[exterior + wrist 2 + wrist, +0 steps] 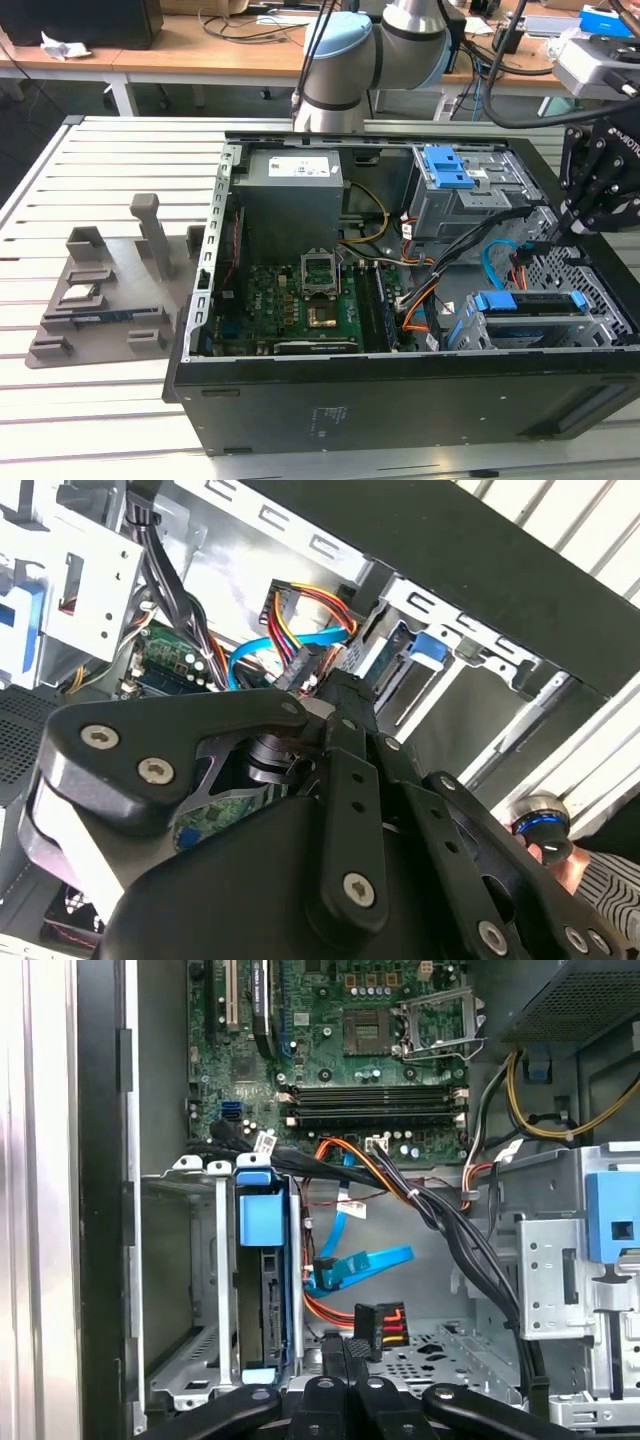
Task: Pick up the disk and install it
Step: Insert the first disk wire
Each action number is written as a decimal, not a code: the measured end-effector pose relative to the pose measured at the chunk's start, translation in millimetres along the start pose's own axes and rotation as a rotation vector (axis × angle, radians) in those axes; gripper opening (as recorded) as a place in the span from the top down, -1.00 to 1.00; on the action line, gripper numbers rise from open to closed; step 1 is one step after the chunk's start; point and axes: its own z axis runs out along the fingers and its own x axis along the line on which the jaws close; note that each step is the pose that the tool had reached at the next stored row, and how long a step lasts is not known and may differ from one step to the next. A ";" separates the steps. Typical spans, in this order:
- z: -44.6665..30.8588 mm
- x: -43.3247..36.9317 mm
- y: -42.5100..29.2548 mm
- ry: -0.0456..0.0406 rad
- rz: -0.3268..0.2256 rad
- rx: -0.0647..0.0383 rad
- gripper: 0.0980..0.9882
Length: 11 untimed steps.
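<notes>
From the exterior view, the open computer case (pixel 400 330) lies on the slatted desk (pixel 90 400), and the claw (pixel 578 222) hangs over the end at the exterior view's right, just above the drive bays. The disk (pixel 530 305) with its blue bracket already sits upright in the lower bay (pixel 600 330), so I'd judge the work is at the seating stage: any push should run straight along the bay's rails, not at a slant. In the second wrist view, the claw's black linkages (pixel 340 810) crowd the front, with the orange and blue cables (pixel 300 640) just beyond them; those would be worth keeping out of the way. In the first wrist view, the disk (pixel 265 1280) stands on edge inside the grey bay (pixel 190 1280), blue tabs at both ends, loose cables (pixel 350 1270) just beside it. The fingers (pixel 340 1360) look drawn together and hold nothing, near the bay but apart from the disk.
</notes>
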 end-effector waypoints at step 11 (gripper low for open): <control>17.7 -11.3 0.4 0.0002 0.000 0.000 0.54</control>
